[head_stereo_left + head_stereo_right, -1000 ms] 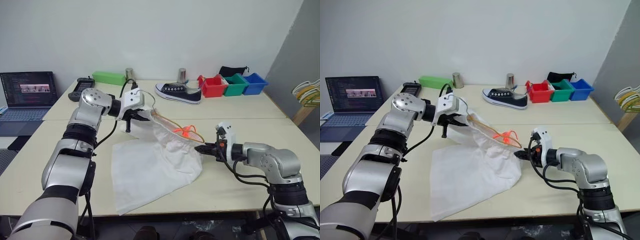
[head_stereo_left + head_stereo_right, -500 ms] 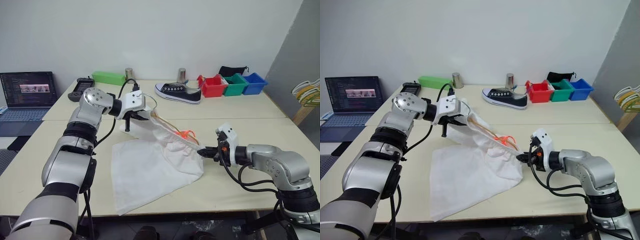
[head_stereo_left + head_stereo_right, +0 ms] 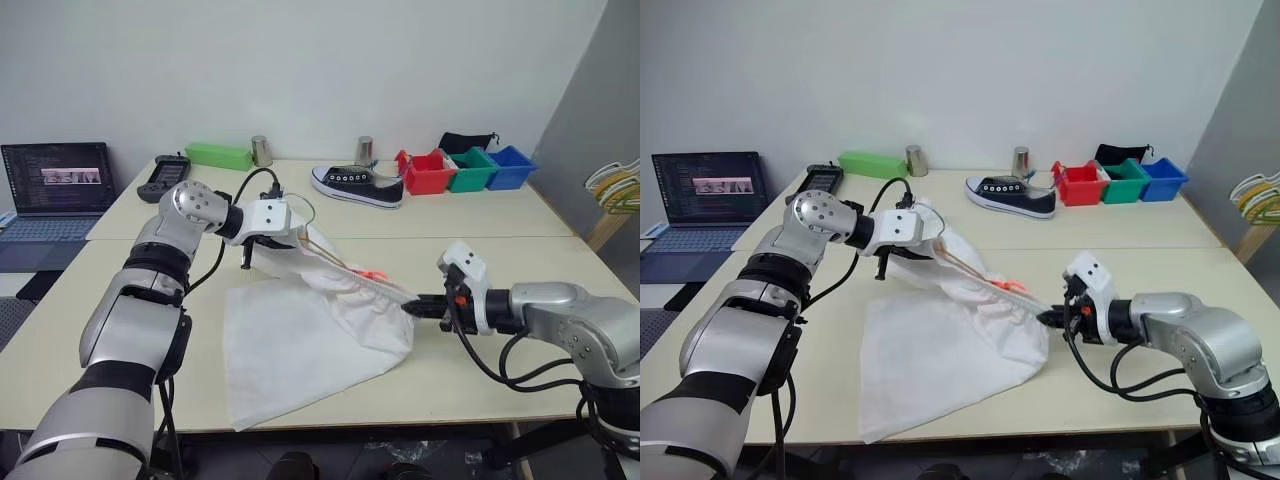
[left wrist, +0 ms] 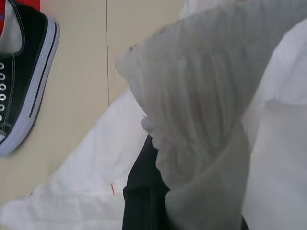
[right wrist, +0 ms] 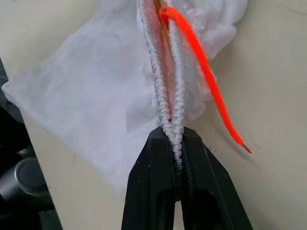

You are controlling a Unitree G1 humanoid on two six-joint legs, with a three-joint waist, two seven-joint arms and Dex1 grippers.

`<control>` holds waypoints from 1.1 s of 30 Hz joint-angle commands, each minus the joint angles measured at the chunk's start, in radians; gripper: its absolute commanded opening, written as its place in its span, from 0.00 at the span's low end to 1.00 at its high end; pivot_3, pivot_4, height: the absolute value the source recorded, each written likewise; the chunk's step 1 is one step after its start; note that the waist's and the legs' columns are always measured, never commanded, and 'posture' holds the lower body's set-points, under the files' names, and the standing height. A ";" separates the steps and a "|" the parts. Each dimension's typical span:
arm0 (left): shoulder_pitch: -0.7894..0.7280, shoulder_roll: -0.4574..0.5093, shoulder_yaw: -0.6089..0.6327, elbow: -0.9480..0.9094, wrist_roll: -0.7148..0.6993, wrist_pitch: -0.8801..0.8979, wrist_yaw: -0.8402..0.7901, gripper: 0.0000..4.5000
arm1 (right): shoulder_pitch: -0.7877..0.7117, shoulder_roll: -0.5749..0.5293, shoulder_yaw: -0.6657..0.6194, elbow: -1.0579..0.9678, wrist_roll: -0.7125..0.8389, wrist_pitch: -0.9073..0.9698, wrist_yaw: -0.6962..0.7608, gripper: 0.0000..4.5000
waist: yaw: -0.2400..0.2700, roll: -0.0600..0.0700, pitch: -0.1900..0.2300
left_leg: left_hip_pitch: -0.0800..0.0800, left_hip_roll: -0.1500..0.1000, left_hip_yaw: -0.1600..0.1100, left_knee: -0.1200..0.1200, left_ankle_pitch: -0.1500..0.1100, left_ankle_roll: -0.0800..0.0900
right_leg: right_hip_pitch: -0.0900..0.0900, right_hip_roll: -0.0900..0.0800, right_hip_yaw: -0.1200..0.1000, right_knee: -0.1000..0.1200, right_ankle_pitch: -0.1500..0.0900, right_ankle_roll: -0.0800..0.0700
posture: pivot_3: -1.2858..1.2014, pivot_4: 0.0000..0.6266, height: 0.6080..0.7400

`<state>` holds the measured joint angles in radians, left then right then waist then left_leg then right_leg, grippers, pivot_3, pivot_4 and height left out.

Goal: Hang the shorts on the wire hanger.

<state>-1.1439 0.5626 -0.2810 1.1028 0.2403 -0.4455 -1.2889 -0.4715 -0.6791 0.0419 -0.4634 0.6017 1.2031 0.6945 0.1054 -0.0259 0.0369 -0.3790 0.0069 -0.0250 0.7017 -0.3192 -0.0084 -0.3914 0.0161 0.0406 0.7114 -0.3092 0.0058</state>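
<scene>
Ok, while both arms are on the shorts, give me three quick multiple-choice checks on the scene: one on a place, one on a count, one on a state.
1. Where is the black sneaker?
A. On the far table behind the shorts
B. Under the shorts
C. On the laptop

2. How many coloured bins stand in the row right of the sneaker?
A. One
B. Three
C. Five

3. What is the right gripper doing?
A. Open above the table
B. Holding the sneaker
C. Shut on the shorts' gathered waistband

Answers:
1 A, it lies beyond the table seam, beside the bins.
2 B, red, green and blue stand side by side.
3 C, the right wrist view shows the gathered edge pinched between both fingers.
</scene>
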 commanded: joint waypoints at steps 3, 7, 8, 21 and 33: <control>-0.017 -0.062 0.011 -0.077 -0.037 -0.016 -0.018 0.00 | -0.157 0.075 0.048 -0.011 -0.030 0.011 -0.095 0.01 | -0.002 0.000 0.000 | 0.000 0.001 0.000 0.000 0.000 0.000 | 0.000 0.000 0.000 0.000 0.000 0.000 | 0.57 0.00 1.00; -0.015 -0.082 0.017 -0.092 -0.037 -0.008 -0.006 0.00 | -0.182 0.070 0.096 -0.013 -0.043 -0.003 -0.086 0.01 | -0.002 0.000 0.000 | -0.004 0.001 0.001 0.000 0.000 0.000 | -0.005 -0.001 0.001 0.000 0.000 0.000 | 0.57 0.00 1.00; -0.016 -0.086 0.017 -0.091 -0.035 -0.007 0.000 0.00 | -0.188 0.063 0.110 -0.015 -0.046 -0.008 -0.081 0.01 | -0.002 0.000 0.000 | -0.004 0.001 0.001 0.000 0.000 0.000 | -0.005 -0.001 0.001 0.001 0.000 0.000 | 0.57 0.00 1.00; -0.023 -0.120 0.021 -0.086 -0.038 -0.010 0.035 0.00 | -0.244 -0.018 0.287 0.018 -0.194 -0.110 -0.053 0.01 | -0.011 0.000 0.000 | -0.004 0.001 0.001 0.000 0.000 0.000 | -0.005 -0.001 0.001 0.001 0.000 0.000 | 0.57 0.00 1.00; -0.025 -0.115 0.021 -0.073 -0.032 -0.019 0.049 0.00 | -0.250 -0.139 0.310 -0.023 -0.199 -0.061 0.048 0.51 | -0.021 0.000 0.000 | -0.004 0.001 0.001 0.000 0.000 0.000 | -0.005 -0.001 0.001 0.001 0.000 0.000 | 0.56 0.00 1.00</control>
<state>-1.1446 0.4428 -0.2792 1.0521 0.2321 -0.4497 -1.2543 -0.6982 -0.7967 0.3723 -0.4471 0.4060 1.1282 0.7280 0.0847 -0.0259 0.0369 -0.3828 0.0078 -0.0241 0.7017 -0.3192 -0.0084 -0.3968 0.0152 0.0411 0.7124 -0.3092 0.0057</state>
